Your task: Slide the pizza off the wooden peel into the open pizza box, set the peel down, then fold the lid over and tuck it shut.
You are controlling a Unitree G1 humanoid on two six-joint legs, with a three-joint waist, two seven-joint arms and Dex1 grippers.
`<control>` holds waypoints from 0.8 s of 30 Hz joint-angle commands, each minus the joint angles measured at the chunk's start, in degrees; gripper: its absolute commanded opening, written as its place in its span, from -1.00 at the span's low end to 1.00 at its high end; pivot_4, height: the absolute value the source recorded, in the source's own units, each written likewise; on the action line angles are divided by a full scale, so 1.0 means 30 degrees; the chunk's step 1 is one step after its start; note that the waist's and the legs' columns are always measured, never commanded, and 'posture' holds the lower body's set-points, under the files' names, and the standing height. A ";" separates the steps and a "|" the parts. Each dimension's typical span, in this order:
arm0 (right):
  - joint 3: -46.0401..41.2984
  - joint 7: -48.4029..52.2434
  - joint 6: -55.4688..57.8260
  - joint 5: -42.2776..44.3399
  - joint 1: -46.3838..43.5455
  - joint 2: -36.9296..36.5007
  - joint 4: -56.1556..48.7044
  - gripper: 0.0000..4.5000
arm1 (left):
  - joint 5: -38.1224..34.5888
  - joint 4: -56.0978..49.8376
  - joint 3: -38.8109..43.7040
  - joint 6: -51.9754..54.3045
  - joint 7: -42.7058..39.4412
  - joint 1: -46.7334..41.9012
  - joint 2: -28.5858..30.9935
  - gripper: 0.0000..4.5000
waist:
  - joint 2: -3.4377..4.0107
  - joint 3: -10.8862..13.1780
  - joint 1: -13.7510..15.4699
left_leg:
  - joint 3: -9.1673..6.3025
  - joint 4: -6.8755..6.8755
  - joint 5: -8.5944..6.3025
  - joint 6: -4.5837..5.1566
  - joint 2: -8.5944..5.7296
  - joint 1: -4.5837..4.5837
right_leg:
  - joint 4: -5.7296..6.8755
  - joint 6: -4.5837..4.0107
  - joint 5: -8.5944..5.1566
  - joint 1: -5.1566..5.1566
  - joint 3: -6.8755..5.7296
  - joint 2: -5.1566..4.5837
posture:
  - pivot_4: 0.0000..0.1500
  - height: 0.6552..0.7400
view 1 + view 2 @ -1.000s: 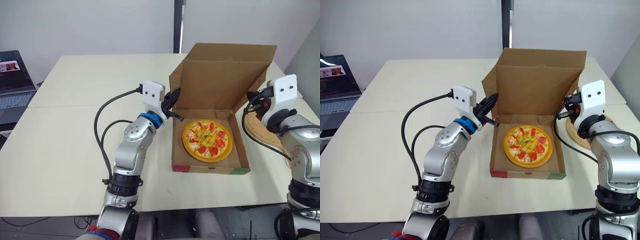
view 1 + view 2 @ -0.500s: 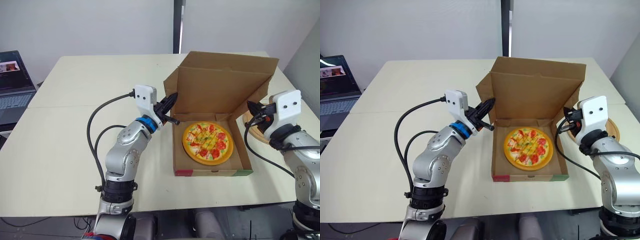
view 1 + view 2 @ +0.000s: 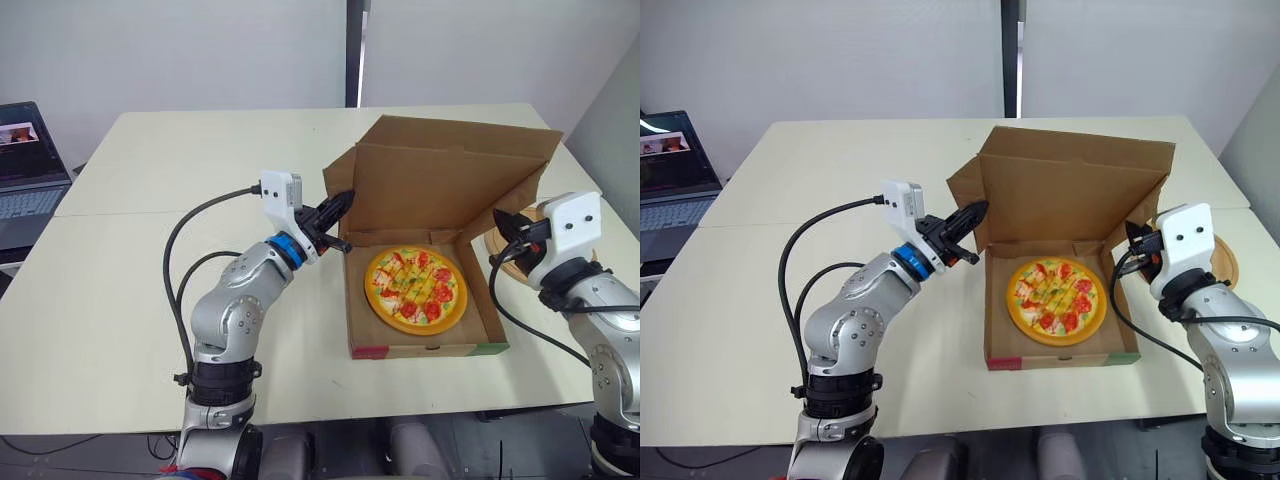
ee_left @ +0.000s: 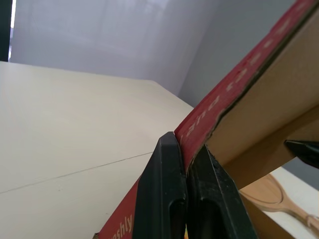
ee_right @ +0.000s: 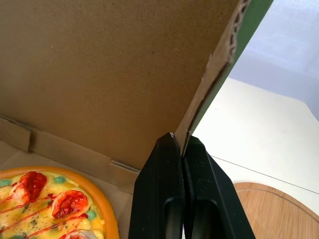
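Note:
The pizza [image 3: 415,288] lies flat in the open cardboard box [image 3: 425,345] in front of me. The lid [image 3: 440,185] stands tilted forward over the pizza. My left gripper [image 3: 340,207] is shut on the lid's left side flap [image 4: 224,94], the red-printed one. Over at the other side, my right gripper [image 3: 503,225] is shut on the right flap [image 5: 214,84], which has a green edge. The wooden peel [image 3: 1224,262] lies on the table behind the right gripper, partly hidden by it.
An open laptop [image 3: 25,160] sits at the table's far left edge. The box stands close to the front edge of the cream table [image 3: 130,300], with the peel's round blade [image 5: 261,209] just right of it.
The lid has tipped forward and lower over the pizza. Both grippers came toward me with its side flaps, still pinched on them.

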 commanded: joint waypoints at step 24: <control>0.3175 0.1702 0.0396 0.0514 -0.3526 -0.0880 0.1092 -0.99 | 0.2257 0.2042 -0.0674 -0.3793 -0.1478 -0.1938 0.1182 -1.00 | -0.0001 0.0001 -0.0017 | -0.0006 -0.0004 0.0002 -0.0004 0.0003 -0.0014 | -0.0007 -0.0006 0.0001 -0.0020 -0.0004 0.0003 | 1.00 0.86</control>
